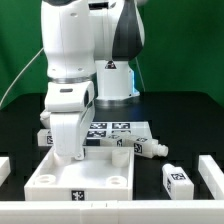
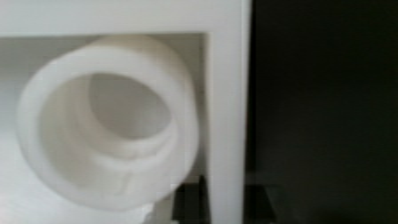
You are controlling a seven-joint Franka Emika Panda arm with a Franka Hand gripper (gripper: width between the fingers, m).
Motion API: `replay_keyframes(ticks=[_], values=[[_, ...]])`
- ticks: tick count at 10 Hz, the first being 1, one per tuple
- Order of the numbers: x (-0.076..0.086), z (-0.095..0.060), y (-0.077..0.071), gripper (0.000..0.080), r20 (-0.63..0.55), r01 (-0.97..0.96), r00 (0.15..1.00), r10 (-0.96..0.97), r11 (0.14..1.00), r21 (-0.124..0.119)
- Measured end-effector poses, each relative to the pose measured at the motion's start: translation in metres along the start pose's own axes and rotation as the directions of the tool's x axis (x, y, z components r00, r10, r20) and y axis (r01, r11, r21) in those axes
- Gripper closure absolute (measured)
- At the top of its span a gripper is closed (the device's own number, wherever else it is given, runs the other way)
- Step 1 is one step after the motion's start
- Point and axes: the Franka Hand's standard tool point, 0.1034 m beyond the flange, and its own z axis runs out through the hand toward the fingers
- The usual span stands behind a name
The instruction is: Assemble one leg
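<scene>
The white square rimmed tabletop (image 1: 95, 178) lies at the front middle. My gripper (image 1: 68, 152) is down at its back corner on the exterior view's left. In the wrist view the tabletop's rim wall (image 2: 226, 100) runs between my two dark fingertips (image 2: 192, 205), which stand close on either side of it, beside a round corner socket (image 2: 107, 120). The gripper (image 2: 228, 208) looks shut on the rim. One leg (image 1: 148, 148) lies behind the tabletop. Another leg (image 1: 178, 179) lies to its right, and a third leg (image 1: 46, 138) lies behind my gripper.
The marker board (image 1: 112, 129) lies flat behind the tabletop. White rails stand at the exterior view's left edge (image 1: 5, 166) and right edge (image 1: 211, 176). The robot's base (image 1: 112, 78) is at the back.
</scene>
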Motion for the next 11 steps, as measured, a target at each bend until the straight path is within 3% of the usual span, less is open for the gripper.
replay_keyframes(ticks=[3,8,9,10,11], values=[[0.014,-0.001,0.019,0.0745,-0.009,0.012,1.0,-0.013,1.0,-0.019],[0.035,0.0,0.022,0.0745,-0.026,0.012,1.0,-0.012,1.0,-0.023],[0.039,-0.001,0.022,0.0666,-0.03,-0.007,1.0,0.006,1.0,-0.025],[0.041,-0.002,0.023,0.0666,-0.031,-0.024,0.999,0.023,0.999,-0.026],[0.041,-0.003,0.023,0.0483,-0.031,-0.035,0.999,0.034,0.999,-0.027]])
